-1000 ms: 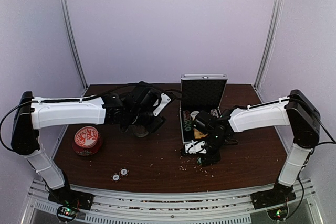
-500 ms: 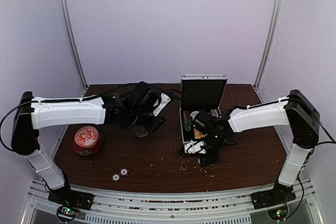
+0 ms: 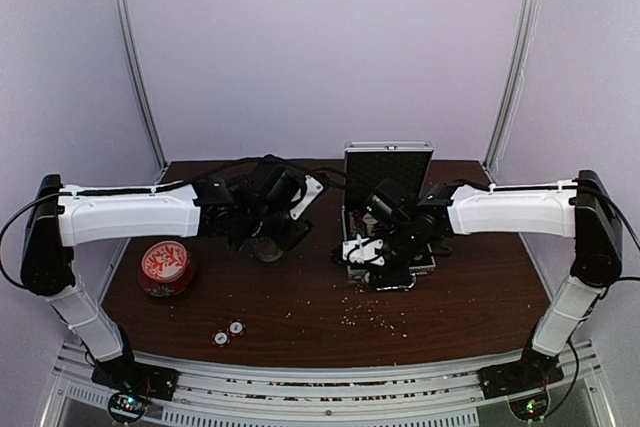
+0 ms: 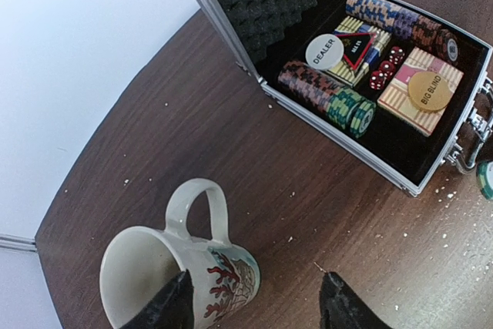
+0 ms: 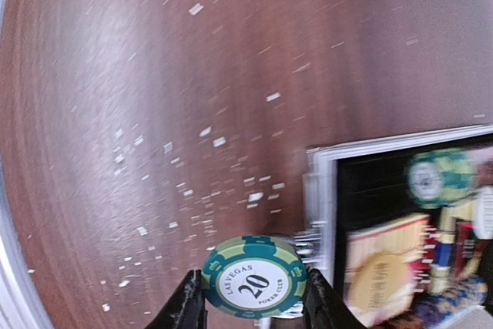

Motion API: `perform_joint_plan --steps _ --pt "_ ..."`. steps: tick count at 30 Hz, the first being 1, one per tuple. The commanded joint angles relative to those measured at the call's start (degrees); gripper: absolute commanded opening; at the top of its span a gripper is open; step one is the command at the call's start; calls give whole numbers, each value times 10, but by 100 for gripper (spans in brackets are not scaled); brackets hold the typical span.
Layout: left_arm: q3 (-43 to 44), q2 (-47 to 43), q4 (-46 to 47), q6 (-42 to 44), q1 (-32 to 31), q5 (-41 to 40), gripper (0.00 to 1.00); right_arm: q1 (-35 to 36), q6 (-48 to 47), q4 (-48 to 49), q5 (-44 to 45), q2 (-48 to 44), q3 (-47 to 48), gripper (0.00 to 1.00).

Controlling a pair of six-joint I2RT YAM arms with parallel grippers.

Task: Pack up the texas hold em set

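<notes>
Right wrist view: right gripper clamped on a green 20 poker chip just outside the front rim of the open briefcase; advise clearing that rim and aligning with the green chip stack before release; left gripper stands open over the mug.

Motion blur smears the briefcase in the right wrist view, where the right edge also cuts it off and its contents are unreadable. From above, the right end effector hides the case's near part. In the left wrist view the mug runs off the bottom edge, and a green chip is clipped at the right.
</notes>
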Motion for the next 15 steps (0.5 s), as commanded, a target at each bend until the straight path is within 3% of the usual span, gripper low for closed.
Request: perform_joint_plan --steps 1,7,15 --pt "-5 -26 18 -11 6 -27 57 -8 25 77 86 -30 0 30" --pt "-7 -34 21 -15 7 -31 57 -11 23 174 171 -35 -30 31" --pt "-7 -37 20 -16 7 -32 57 -15 5 249 207 7 -29 31"
